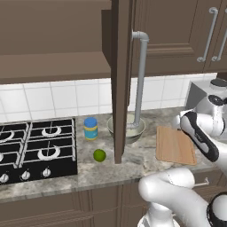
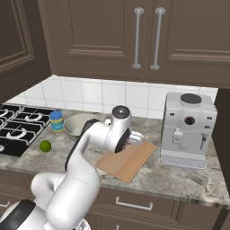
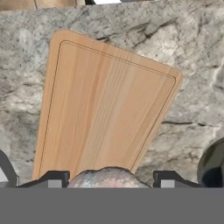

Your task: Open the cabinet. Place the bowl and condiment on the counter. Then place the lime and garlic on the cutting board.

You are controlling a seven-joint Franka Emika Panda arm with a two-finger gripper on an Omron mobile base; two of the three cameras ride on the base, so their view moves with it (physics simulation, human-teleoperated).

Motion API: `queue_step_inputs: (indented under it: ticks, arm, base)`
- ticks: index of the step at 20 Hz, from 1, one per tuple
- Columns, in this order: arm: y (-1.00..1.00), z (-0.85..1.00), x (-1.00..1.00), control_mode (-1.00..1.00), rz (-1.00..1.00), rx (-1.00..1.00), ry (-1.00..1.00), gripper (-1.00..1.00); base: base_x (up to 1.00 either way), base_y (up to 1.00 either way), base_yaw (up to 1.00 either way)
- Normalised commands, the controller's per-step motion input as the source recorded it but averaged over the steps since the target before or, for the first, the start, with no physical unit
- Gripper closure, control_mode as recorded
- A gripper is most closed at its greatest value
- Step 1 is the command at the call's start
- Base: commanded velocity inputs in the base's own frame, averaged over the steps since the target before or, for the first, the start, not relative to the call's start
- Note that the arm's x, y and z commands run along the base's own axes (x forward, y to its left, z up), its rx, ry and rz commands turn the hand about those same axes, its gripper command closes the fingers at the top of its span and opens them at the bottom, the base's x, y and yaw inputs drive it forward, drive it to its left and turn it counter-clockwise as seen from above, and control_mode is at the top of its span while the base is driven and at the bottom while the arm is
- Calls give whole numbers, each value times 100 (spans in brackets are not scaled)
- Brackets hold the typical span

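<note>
The cabinet door (image 1: 119, 80) stands open, edge-on to me, and also shows at far left (image 2: 18, 45). On the counter (image 1: 133, 165) sit the blue-lidded condiment jar (image 1: 91, 128) (image 2: 56, 120), the bowl (image 1: 128, 129) (image 2: 77, 126) partly behind the door, and the lime (image 1: 99, 155) (image 2: 45, 145). My gripper (image 3: 109, 180) hovers over the cutting board (image 3: 105, 100) (image 1: 175, 145) (image 2: 128, 161). It is shut on a pale, mottled garlic bulb (image 3: 107, 176) that fills the gap between both fingertips.
A stove (image 1: 35, 148) lies left of the jar. A grey coffee machine (image 2: 188, 128) stands right of the board. Closed wall cabinet doors with bar handles (image 2: 146, 38) hang above. The open door's long handle (image 1: 140, 80) reaches down in front of the bowl.
</note>
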Motion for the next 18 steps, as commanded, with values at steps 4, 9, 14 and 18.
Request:
queue_step_inputs:
  ticks: [4,9,14,18]
  arm:
    - [0,-32,38,-100,0,-4,17,100]
    - [0,-31,29,-100,0,-1,11,100]
    - [-10,-36,20,-100,1,0,5,100]
    - [-13,-36,6,-100,0,0,4,100]
  base:
    - [0,0,0]
    - [0,0,0]
    - [0,0,0]
    - [0,0,0]
